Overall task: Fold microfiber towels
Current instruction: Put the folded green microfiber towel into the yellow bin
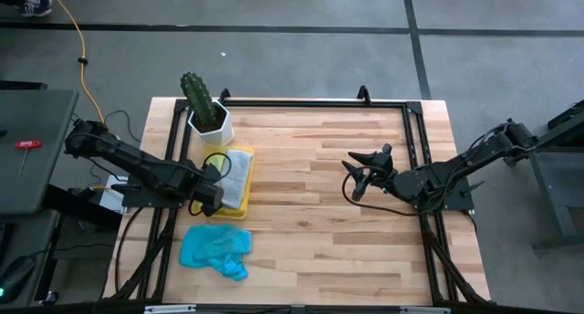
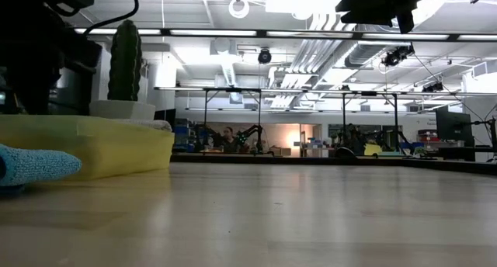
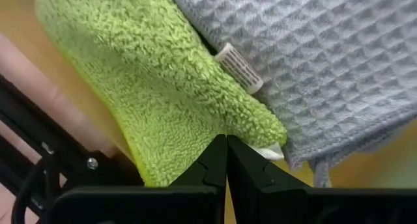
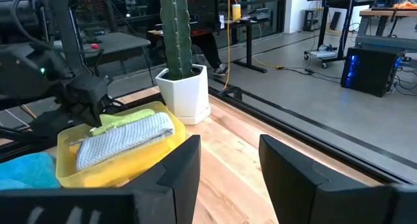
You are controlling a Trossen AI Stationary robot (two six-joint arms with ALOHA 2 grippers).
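A lime green towel (image 3: 163,87) and a grey waffle towel (image 3: 326,68) lie side by side in a translucent yellow tray (image 1: 245,204) at the table's left. The grey towel also shows in the high view (image 1: 237,172). My left gripper (image 3: 226,142) is at the tray's left side, shut at the green towel's edge. A light blue towel (image 1: 214,248) lies crumpled on the table nearer than the tray. My right gripper (image 1: 358,172) hangs open and empty above the table's middle right, clear of every towel. My left gripper is shut with its fingertips (image 3: 215,155) at the lime green towel's edge (image 3: 195,165), near a corner beside a white tag. The tips themselves hide how much cloth lies between them. The fingers slant down from the table's left. The towel lies in the tray.
A cactus in a white pot (image 1: 205,113) stands just beyond the tray at the far left. A black frame (image 1: 301,102) runs along the table's far and side edges. Bare wood lies between the two arms (image 1: 310,214).
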